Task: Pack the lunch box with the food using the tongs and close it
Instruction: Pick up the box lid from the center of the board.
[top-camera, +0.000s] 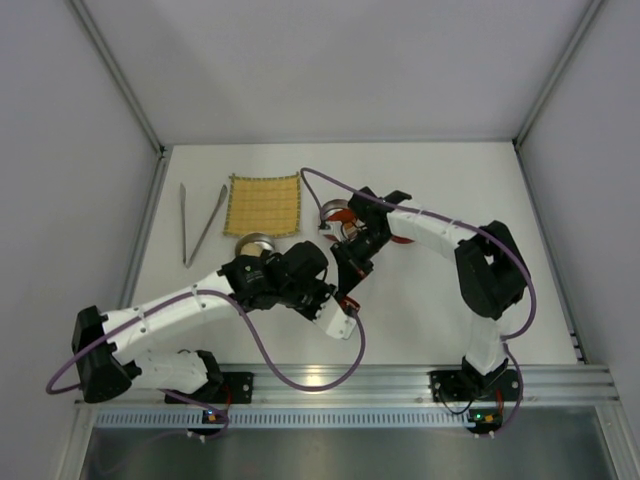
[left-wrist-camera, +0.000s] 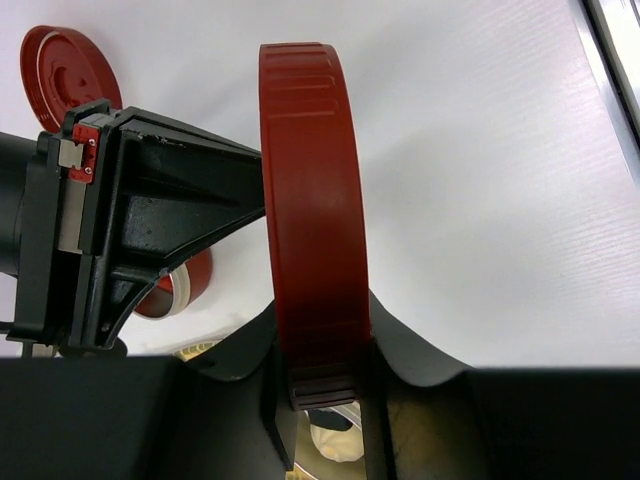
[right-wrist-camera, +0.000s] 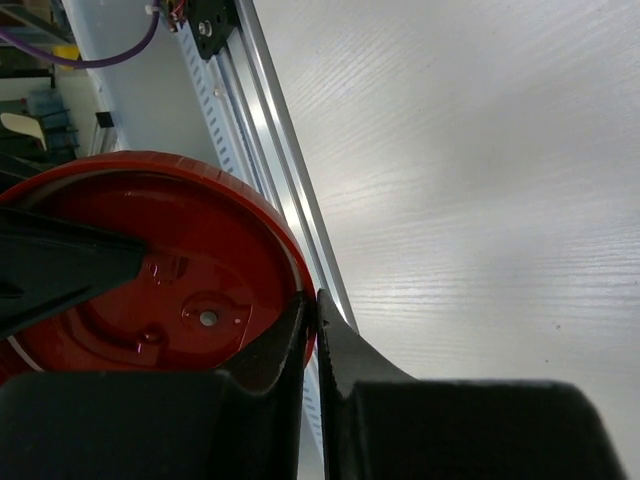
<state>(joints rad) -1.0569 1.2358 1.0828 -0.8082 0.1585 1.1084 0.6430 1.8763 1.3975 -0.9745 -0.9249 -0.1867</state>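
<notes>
A red round lid (left-wrist-camera: 310, 200) of the lunch box hangs upright above the table, held from two sides. My left gripper (left-wrist-camera: 325, 395) is shut on its ribbed edge. My right gripper (right-wrist-camera: 312, 320) pinches the lid's rim (right-wrist-camera: 150, 280), jaws shut. In the top view both grippers, left (top-camera: 338, 308) and right (top-camera: 350, 272), meet mid-table. The tongs (top-camera: 200, 225) lie far left on the table, untouched. A whitish food piece (left-wrist-camera: 338, 442) shows under my left jaws, mostly hidden. A metal lunch box bowl (top-camera: 255, 243) sits beside my left wrist.
A yellow woven mat (top-camera: 265, 205) lies at the back beside the tongs. A red-walled container (top-camera: 338, 212) stands right of the mat. Another red lid (left-wrist-camera: 65, 65) lies flat on the table. The metal rail (right-wrist-camera: 290, 200) marks the table's near edge.
</notes>
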